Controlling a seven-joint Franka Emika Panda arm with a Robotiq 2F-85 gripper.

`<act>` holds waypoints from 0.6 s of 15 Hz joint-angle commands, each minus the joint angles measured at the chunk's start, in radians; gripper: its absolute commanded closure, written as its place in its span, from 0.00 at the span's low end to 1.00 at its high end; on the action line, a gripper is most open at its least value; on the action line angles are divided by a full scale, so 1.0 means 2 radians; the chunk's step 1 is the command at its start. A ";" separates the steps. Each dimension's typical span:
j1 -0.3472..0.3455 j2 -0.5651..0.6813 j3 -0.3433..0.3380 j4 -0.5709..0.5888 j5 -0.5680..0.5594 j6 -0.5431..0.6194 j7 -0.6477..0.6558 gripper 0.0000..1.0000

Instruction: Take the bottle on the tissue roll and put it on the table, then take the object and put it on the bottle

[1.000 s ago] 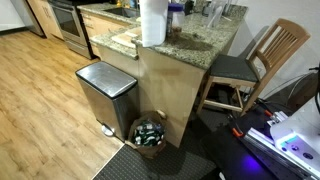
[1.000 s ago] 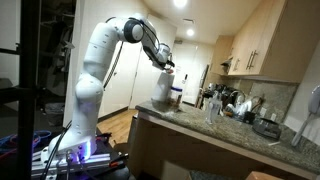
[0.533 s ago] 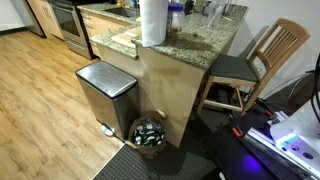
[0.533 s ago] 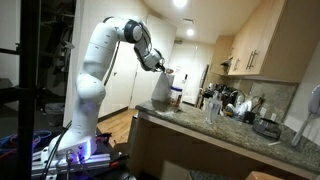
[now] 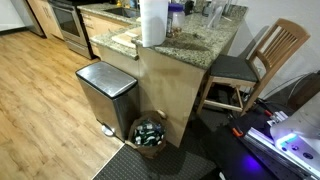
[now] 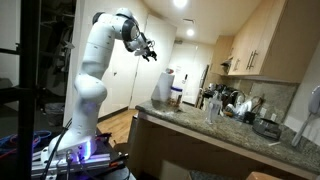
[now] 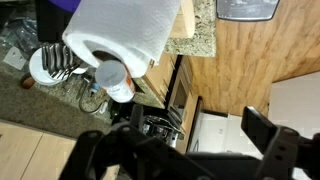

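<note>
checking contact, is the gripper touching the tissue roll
No, in an exterior view the gripper hangs in the air higher than the tissue roll, apart from it.

Item: white Panda arm (image 6: 92,70), upright, elbow high.
Gripper (image 6: 150,52) aloft, angled downward; jaws spread wide in the wrist view, empty.

The tissue roll (image 5: 152,22) is white, the table (image 5: 196,43) speckled brown-grey.

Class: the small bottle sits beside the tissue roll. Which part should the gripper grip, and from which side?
Probably across its narrow sides, coming straight down from above: the bottle stands beside the tall tissue roll, so a sideways approach could knock it over. The gripper is open, higher up.
</note>
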 commanded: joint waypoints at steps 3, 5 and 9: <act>0.137 -0.006 -0.089 0.141 0.016 -0.209 -0.171 0.00; 0.180 0.013 -0.104 0.213 -0.004 -0.256 -0.213 0.00; 0.169 -0.010 -0.098 0.190 0.006 -0.245 -0.198 0.00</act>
